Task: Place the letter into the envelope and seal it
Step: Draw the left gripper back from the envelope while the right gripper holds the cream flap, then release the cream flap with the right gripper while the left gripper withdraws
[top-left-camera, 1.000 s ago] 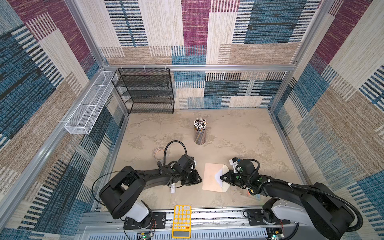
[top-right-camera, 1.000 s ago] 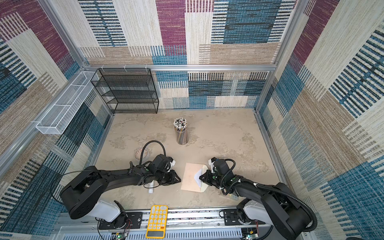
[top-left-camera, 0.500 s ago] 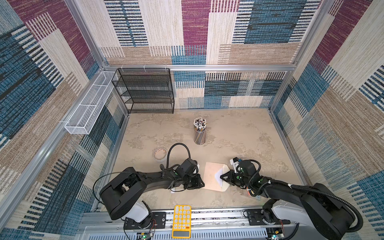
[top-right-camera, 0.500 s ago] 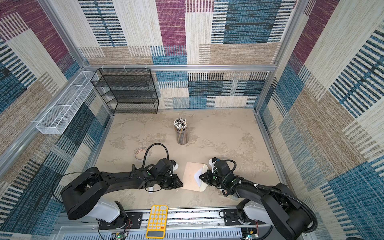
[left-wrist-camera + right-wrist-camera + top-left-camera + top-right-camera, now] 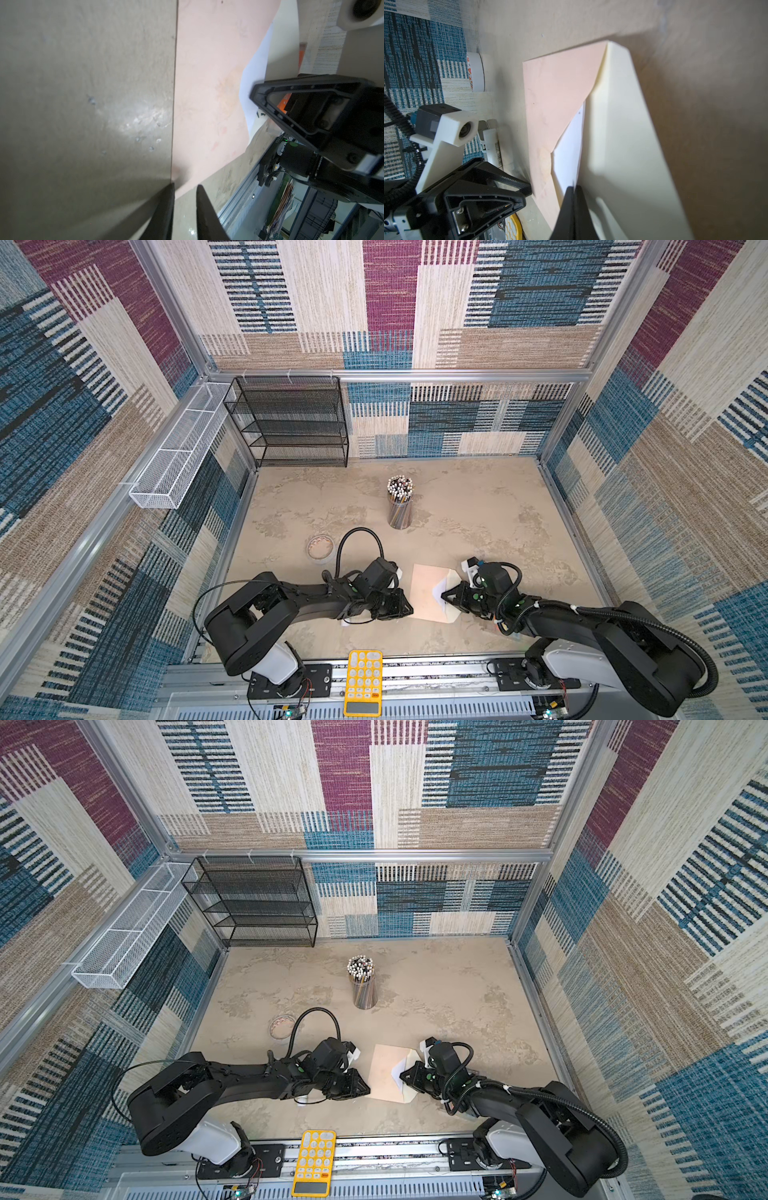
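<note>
The peach-tan envelope (image 5: pixel 424 593) (image 5: pixel 386 1073) lies flat on the table between my two grippers, with its cream flap (image 5: pixel 623 124) open toward the right arm. The white letter (image 5: pixel 569 149) (image 5: pixel 439 591) sits partly inside, and a wedge of it shows in the envelope's mouth. My right gripper (image 5: pixel 573 188) (image 5: pixel 444 597) is shut on the letter's exposed edge. My left gripper (image 5: pixel 185 185) (image 5: pixel 409 608) rests low at the envelope's (image 5: pixel 207 83) near left corner. Its jaws stand a narrow gap apart, the pink corner reaches just to the tips, and bare table shows through the gap.
A cup of pencils (image 5: pixel 400 506) stands behind the envelope and a tape roll (image 5: pixel 320 547) lies behind the left arm. A white tube (image 5: pixel 492 147) lies under the left arm. A yellow calculator (image 5: pixel 363 680) rests on the front rail. A black mesh shelf (image 5: pixel 291 423) and a white wire basket (image 5: pixel 178 456) occupy the back left.
My left gripper has slid to the right, up to the envelope's left edge, and its jaws have narrowed a little. The right gripper and the envelope have stayed put.
</note>
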